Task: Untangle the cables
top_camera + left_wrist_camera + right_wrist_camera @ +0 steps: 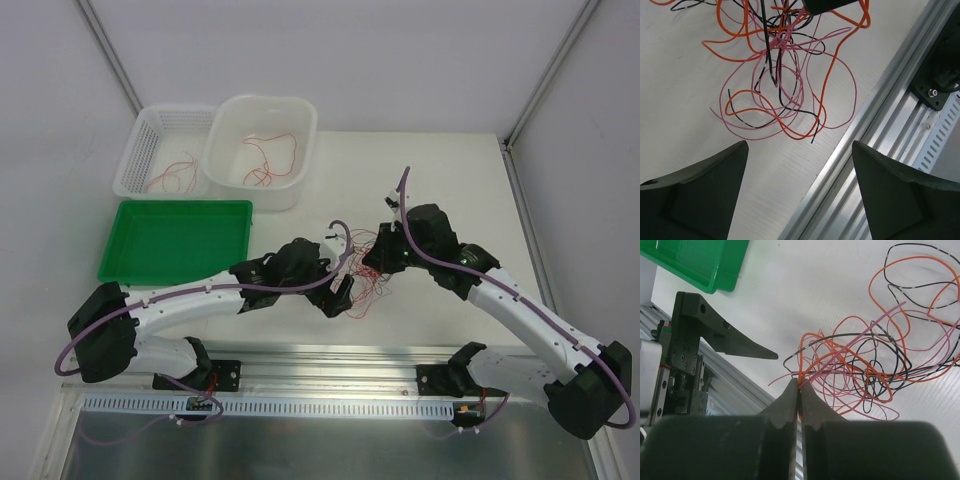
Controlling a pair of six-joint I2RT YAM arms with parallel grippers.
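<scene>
1. Top external view.
   - The cables (366, 272) are a loose knot of hair-thin wires on the white table (440, 190), lying between the two grippers near the front edge.
   - A few separate red strands lie in the white tub (262, 108), which is smooth-walled and has rounded corners. A few more lie in the white basket (150, 140), which has slotted lattice sides.
   - The green tray (175, 240) is a shallow piece of glossy plastic.
   - Judged progress: partly done. Some wires are sorted out, but the main knot is not yet undone.
2. Left wrist view.
   - The left gripper (799, 150) has its matte black jaws spread wide with nothing between them. It is poised short of the tangle.
   - The strands are orange, pink and black, and they curl in overlapping springy loops.
   - A ribbed aluminium rail (880, 130) runs alongside.
3. Right wrist view.
   - The right gripper (800, 390) has its jaws pressed together, pinching a bunch of orange and pink strands at the very tip.
   - The rest of the knot fans out beyond the tip in thin, glossy loops that cross many times.
</scene>
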